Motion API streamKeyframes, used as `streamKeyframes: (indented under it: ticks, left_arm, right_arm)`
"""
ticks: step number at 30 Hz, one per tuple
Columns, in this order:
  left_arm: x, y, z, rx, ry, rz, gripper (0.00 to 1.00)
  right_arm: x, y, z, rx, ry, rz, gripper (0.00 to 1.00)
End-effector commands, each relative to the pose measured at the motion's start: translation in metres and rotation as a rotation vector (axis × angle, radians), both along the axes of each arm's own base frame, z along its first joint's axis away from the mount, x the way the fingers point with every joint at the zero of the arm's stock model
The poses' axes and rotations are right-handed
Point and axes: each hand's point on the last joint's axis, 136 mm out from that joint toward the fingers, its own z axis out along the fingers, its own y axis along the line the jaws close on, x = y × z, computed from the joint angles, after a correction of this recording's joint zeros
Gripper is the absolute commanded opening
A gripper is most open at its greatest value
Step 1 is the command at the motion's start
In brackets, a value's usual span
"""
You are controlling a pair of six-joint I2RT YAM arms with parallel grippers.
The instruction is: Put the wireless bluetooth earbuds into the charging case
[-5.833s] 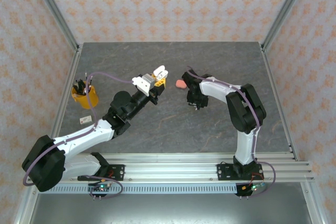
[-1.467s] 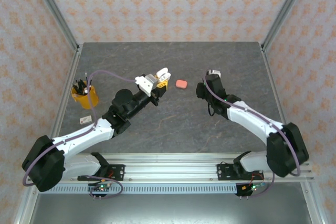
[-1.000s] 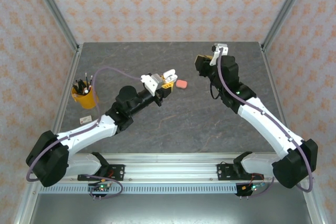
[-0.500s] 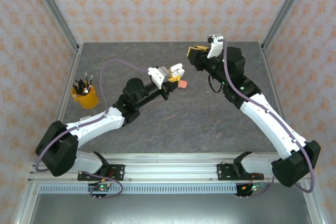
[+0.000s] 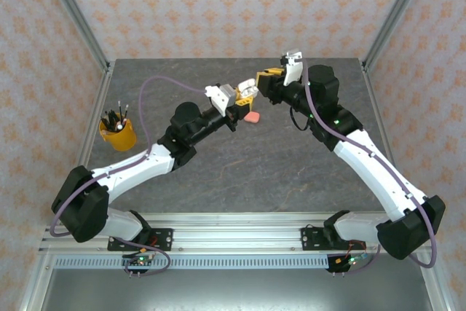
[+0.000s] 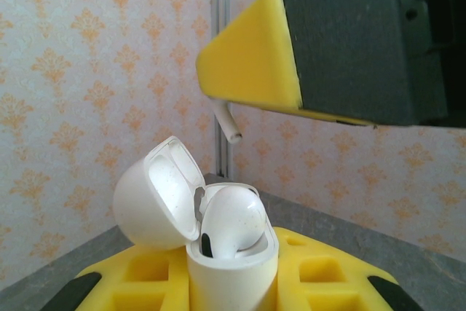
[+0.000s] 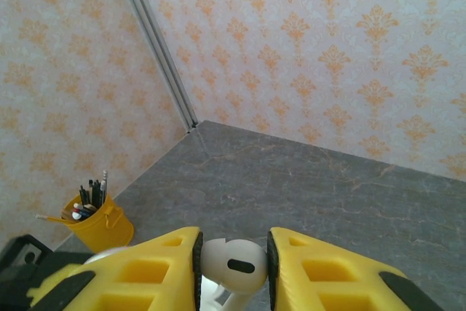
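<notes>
White plastic is showing in both claws. The left claw (image 5: pixel 246 93) is clamping tight on the base of a charging case (image 6: pixel 231 282), holding it upright with its lid (image 6: pixel 156 194) hanging open to the left in the wrist view. One seated earbud (image 6: pixel 231 220) is bulging out of the top. The right claw (image 5: pixel 263 78) is pinching a white earbud (image 7: pixel 231 261) between its yellow fingers (image 7: pixel 145 264), partly closed around it. It is hovering just above the case, the stem (image 6: pixel 227 123) pointing down without touching. Both are meeting in the air over the far middle of the grey bench (image 5: pixel 240 172), where a salmon-pink eraser (image 5: pixel 252 116) is lying just below them. A yellow pen cup (image 5: pixel 118 135) is standing well apart at the left edge.
</notes>
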Motion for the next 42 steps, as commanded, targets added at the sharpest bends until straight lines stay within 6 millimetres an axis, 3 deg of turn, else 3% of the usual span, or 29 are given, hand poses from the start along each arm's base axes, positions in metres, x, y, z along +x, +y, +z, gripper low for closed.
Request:
streamKeyframes:
  ticks: [1,15,42]
  left_arm:
    - [0.003,0.001,0.025,-0.044,-0.054,-0.012,0.00]
    - [0.007,-0.009,0.032,-0.056,-0.046,-0.050,0.00]
    - [0.005,-0.009,0.039,-0.067,-0.056,-0.058,0.00]
  right_arm:
    - [-0.010,-0.005,0.024,-0.018,-0.088,0.018,0.29]
    - [-0.010,-0.005,0.034,-0.008,-0.132,0.016,0.27]
    - [-0.001,-0.004,0.015,-0.023,-0.089,-0.006,0.24]
